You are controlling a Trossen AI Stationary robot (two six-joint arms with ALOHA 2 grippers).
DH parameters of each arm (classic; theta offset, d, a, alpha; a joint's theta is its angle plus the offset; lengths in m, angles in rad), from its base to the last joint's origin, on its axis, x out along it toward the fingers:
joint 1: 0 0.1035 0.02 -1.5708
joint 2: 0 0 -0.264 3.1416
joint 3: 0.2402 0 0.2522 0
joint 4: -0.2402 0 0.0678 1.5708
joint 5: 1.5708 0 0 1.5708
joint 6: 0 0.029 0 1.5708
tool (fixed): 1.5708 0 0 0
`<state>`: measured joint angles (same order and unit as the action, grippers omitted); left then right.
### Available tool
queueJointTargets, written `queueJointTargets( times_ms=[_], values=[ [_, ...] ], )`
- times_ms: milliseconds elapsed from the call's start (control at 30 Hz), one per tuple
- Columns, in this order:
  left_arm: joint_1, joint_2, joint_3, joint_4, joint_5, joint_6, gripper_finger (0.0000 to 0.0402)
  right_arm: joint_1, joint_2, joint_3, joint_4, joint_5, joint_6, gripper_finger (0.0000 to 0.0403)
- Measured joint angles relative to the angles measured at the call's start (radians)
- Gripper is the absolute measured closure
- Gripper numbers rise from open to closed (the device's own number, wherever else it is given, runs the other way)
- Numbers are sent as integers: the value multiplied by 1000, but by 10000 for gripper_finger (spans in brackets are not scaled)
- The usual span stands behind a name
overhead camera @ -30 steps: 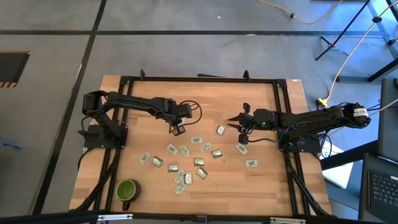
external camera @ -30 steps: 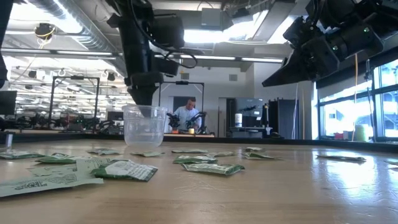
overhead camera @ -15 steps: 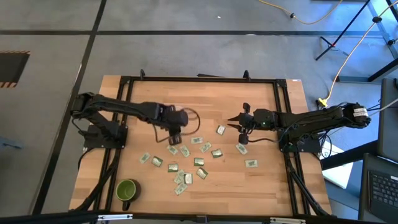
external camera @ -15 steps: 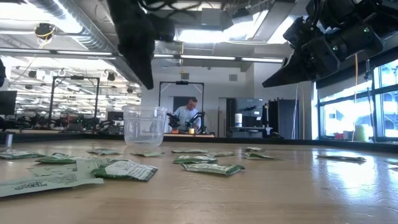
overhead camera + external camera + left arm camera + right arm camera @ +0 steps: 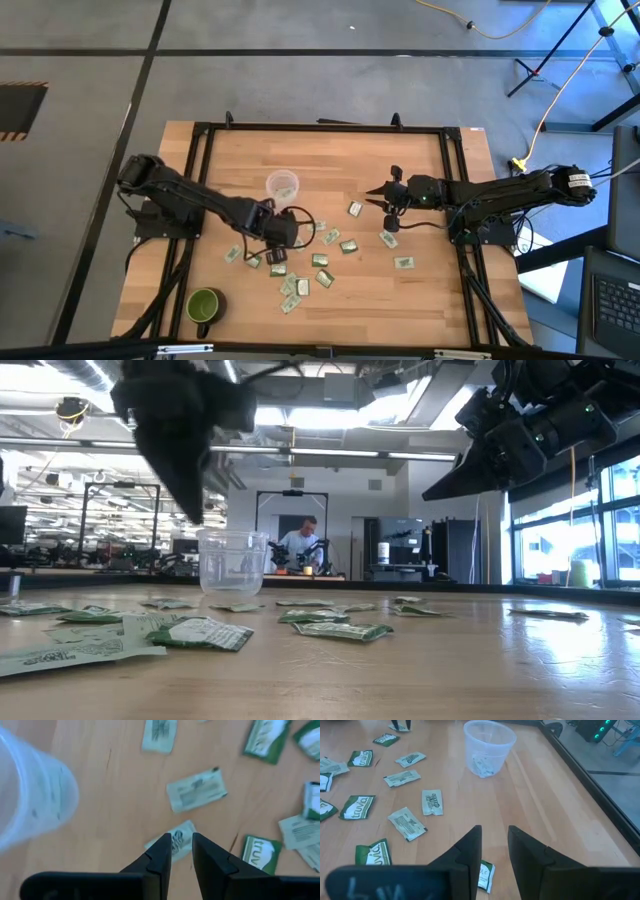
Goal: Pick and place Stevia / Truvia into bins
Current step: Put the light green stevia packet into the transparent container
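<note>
Wooden slats make up the desk (image 5: 420,300), framed in black rail. Green and white paper sachets (image 5: 318,260) lie scattered across its middle, and a few sit inside the small clear plastic cup (image 5: 283,185) standing just beyond them. An opaque green mug (image 5: 204,305) stands at the near left corner. Left pincer (image 5: 276,254) hangs low over the sachets, fingers slightly parted, holding nothing. Right pincer (image 5: 378,192) hovers above the sachets on the right side, fingers narrowly apart and empty.
</note>
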<state>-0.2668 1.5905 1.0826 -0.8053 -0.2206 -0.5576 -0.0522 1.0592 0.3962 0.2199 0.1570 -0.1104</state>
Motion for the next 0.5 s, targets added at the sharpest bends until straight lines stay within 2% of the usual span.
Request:
queueJointTargets(
  times_ms=[167, 333, 500],
  values=[
    [-23, 31, -43, 1, -5, -94, 329, 0, 0, 0, 0, 0, 0, 304],
    [-33, 70, -46, 21, -62, -111, 329, 0, 0, 0, 0, 0, 0, 304],
    [-31, 131, -46, 34, -27, -127, 327, 0, 0, 0, 0, 0, 0, 304]
  ],
)
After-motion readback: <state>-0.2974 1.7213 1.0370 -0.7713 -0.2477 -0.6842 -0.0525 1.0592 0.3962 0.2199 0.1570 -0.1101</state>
